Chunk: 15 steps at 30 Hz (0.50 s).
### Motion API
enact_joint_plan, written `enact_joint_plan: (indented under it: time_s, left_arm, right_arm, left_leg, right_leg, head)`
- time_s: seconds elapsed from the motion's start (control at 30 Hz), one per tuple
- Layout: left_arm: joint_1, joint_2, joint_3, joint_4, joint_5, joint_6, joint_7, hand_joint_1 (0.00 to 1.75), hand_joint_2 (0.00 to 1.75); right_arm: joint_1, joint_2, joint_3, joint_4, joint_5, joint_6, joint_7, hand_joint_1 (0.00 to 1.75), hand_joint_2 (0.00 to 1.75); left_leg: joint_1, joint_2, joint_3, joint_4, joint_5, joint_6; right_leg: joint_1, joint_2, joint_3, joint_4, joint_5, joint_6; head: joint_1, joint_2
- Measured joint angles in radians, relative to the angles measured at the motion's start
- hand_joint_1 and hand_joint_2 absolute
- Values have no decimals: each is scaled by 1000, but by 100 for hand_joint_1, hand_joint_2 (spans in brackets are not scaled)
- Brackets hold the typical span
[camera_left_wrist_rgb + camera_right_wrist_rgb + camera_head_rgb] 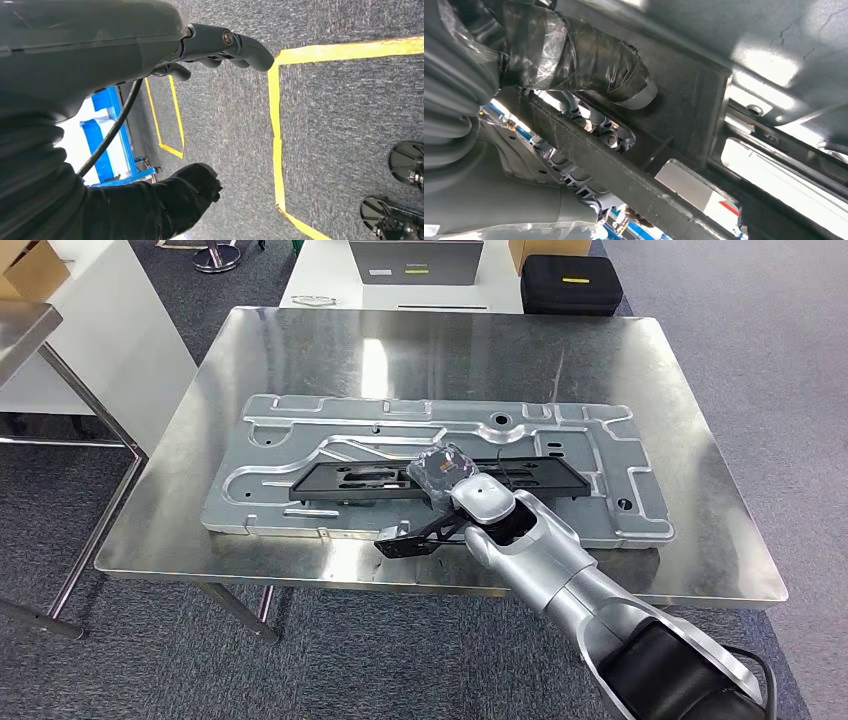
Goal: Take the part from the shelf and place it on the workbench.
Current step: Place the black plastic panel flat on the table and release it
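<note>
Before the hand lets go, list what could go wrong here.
1. The right hand holds the black part over the ribbed grey panel; set on those ridges, it may rock or slide.
2. A black bracket hangs out near the workbench front edge and could snag it.
3. The fingers reach through the part's opening and may catch on withdrawal.

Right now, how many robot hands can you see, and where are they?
2. The right hand is over the metal table, gripping the long black part that lies across the big silver panel. The left hand hangs above the grey carpet, holding nothing.
</note>
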Motion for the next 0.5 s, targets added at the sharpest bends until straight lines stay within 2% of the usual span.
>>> enact_joint_plan:
  time_s: [0.33, 0.47, 0.5]
  left_arm:
    - [0, 0, 0, 0, 4, 0, 1, 0, 175]
    - [0, 0, 0, 0, 8, -3, 0, 0, 175]
    - [0, 0, 0, 0, 9, -3, -1, 0, 175]
  right_arm:
    - [-1, 0, 0, 9, -5, 11, 5, 175, 175]
    - [-7, -2, 0, 28, -8, 18, 13, 0, 0]
    - [-6, -4, 0, 35, -8, 20, 15, 0, 0]
  left_leg:
    - [0, 0, 1, 0, 0, 0]
    - [0, 0, 2, 0, 0, 0]
    - [0, 0, 2, 0, 0, 0]
  right_leg:
    - [0, 0, 1, 0, 0, 0]
    - [0, 0, 1, 0, 0, 0]
    - [0, -1, 2, 0, 0, 0]
  head:
    - [0, 0]
    - [0, 0]
    - [0, 0]
